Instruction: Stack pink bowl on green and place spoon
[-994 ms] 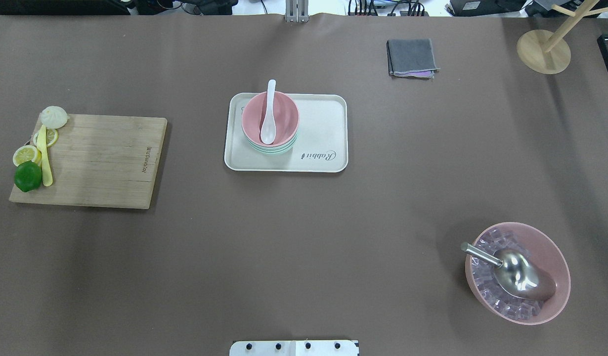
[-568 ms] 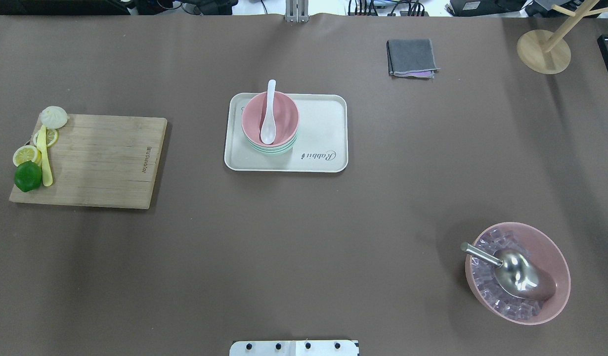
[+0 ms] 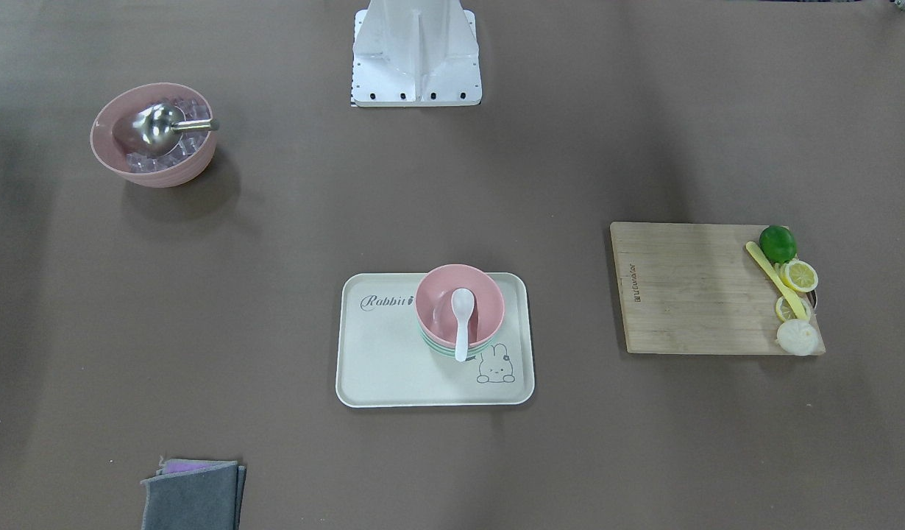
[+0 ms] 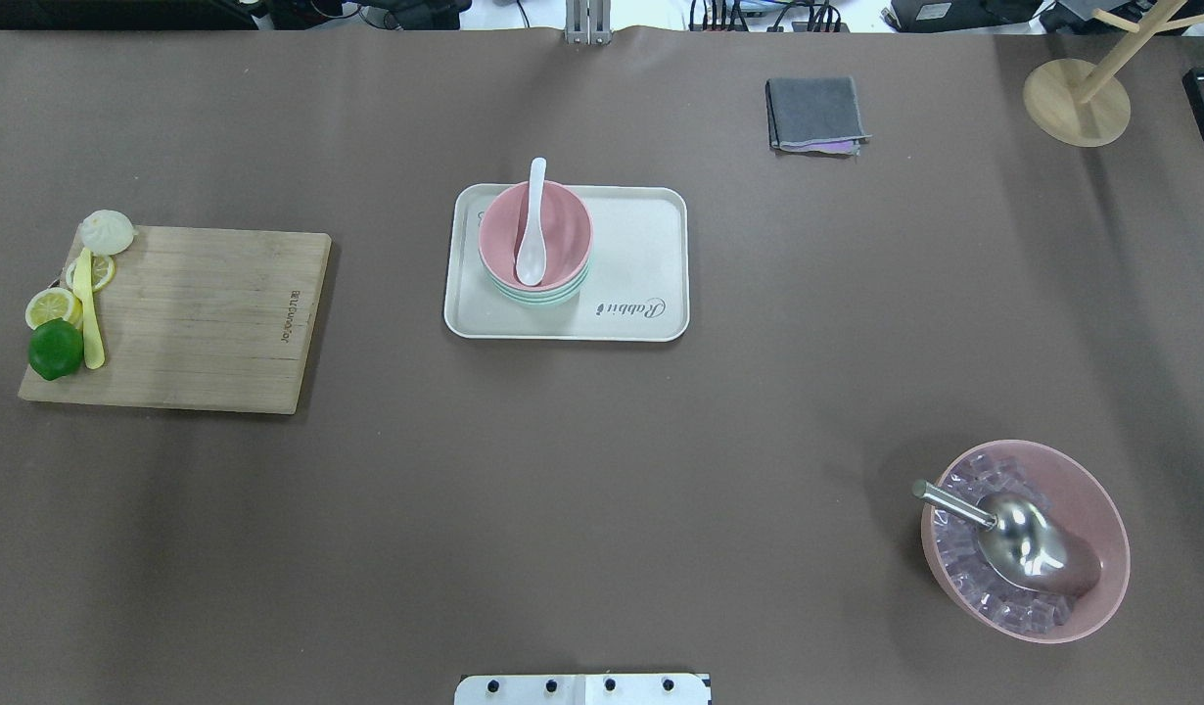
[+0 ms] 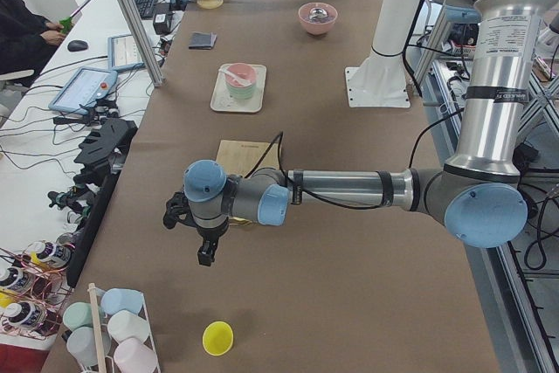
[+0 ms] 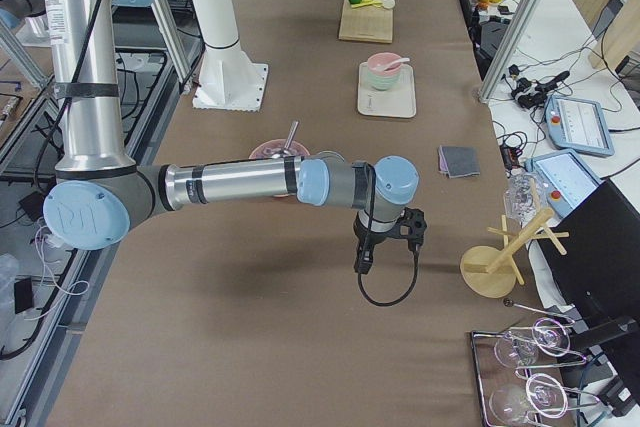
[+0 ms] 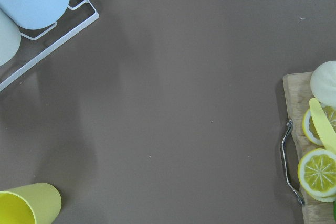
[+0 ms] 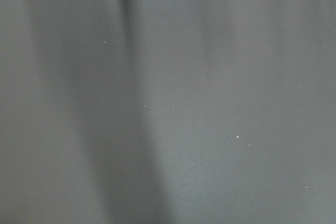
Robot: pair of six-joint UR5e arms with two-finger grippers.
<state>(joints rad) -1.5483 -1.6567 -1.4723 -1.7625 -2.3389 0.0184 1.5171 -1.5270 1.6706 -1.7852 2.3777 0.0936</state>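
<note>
The pink bowl [image 4: 566, 227] sits nested on the green bowl [image 4: 538, 297] on the white tray [image 4: 641, 255] at the table's middle. The white spoon [image 4: 532, 250] lies in the pink bowl with its handle over the far rim. The stack also shows in the front view: pink bowl [image 3: 438, 294], spoon [image 3: 462, 324], tray [image 3: 379, 353]. My left gripper [image 5: 203, 255] hangs over the table's left end, far from the tray. My right gripper [image 6: 362, 265] hangs over the right end. Both show only in side views, so I cannot tell if they are open or shut.
A wooden cutting board [image 4: 201, 313] with a lime [image 4: 55, 350], lemon slices and a yellow knife lies at the left. A large pink bowl [image 4: 1101, 509] with ice cubes and a metal scoop [image 4: 1023, 539] stands front right. A grey cloth [image 4: 815, 113] lies at the back.
</note>
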